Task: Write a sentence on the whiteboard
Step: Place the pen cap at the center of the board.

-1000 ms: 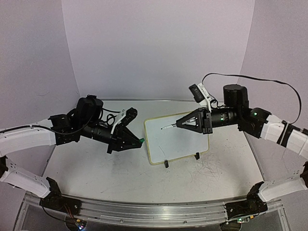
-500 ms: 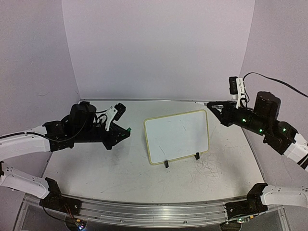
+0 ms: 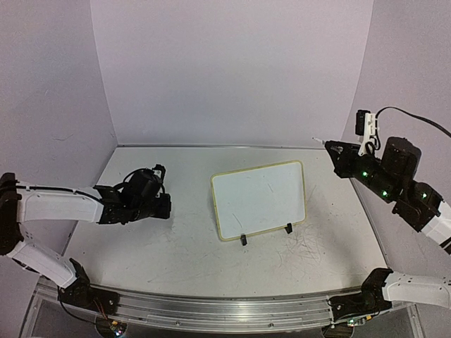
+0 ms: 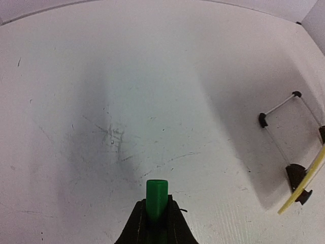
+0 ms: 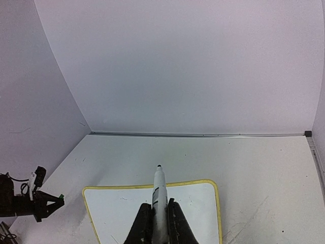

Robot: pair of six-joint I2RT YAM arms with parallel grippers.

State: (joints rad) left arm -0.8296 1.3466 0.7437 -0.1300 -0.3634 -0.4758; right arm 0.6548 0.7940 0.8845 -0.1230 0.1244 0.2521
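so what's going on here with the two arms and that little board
Two robot arms are working around a small whiteboard that stands on its clip feet mid-table. The right end effector grips a white marker, tip pointing toward the board, but it is off to the board's right, not touching it. The left end effector holds a green cap low over the table on the left. The board's face looks blank from above.
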